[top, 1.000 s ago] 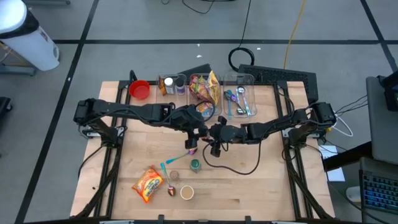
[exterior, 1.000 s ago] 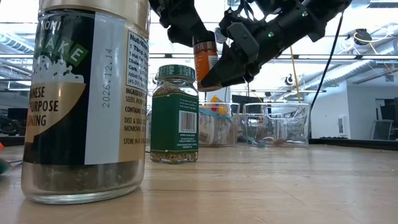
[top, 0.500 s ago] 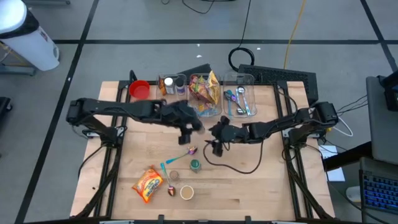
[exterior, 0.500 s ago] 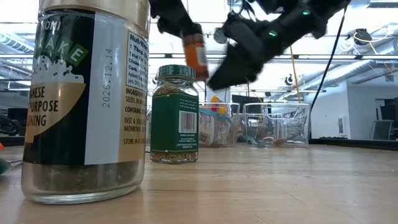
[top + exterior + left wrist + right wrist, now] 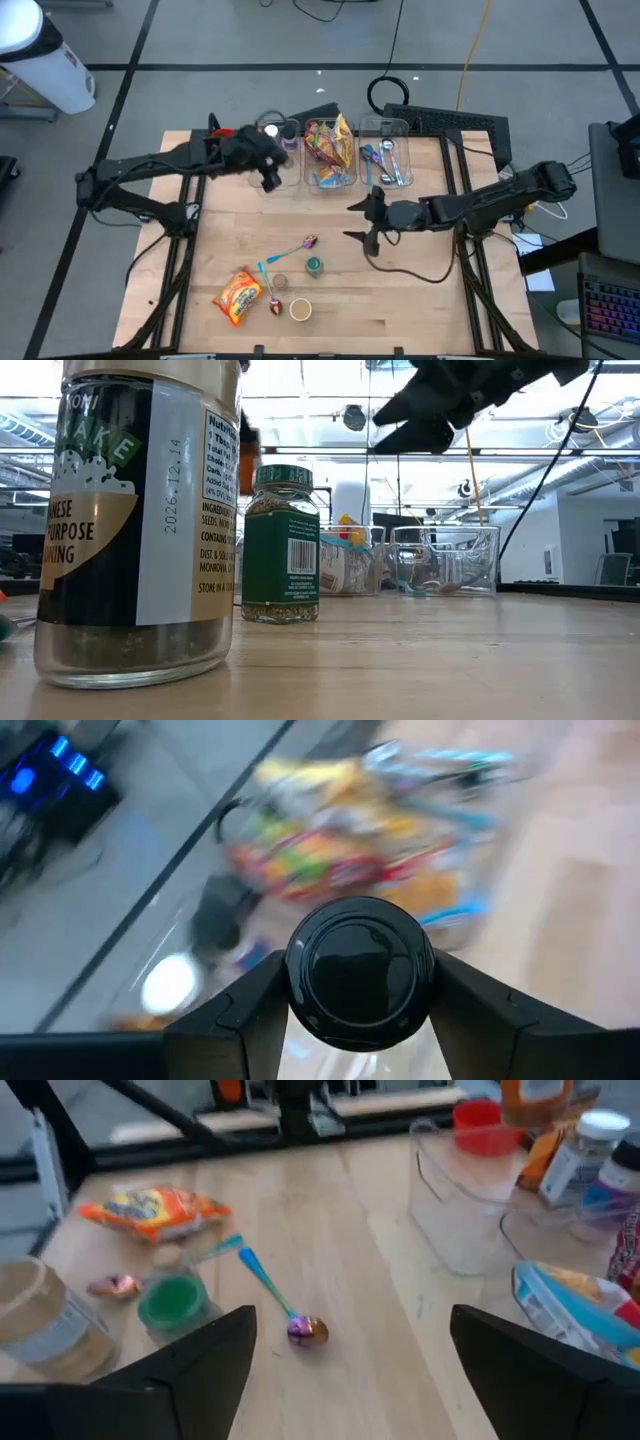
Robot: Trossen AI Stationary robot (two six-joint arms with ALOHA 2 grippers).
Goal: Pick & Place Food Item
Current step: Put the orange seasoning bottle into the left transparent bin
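**Near the far edge, carry step under way**

Clamped in the left end effector [image 5: 270, 176]: a black-capped spice bottle [image 5: 360, 971], held aloft just short of the clear bins [image 5: 330, 150] along the tabletop [image 5: 420, 290] far edge. Judged mid-transport; next, lining up over a bin, lowering, then releasing. Toward the right edge, hanging idle, fingers spread wide: the right end effector [image 5: 366, 221].
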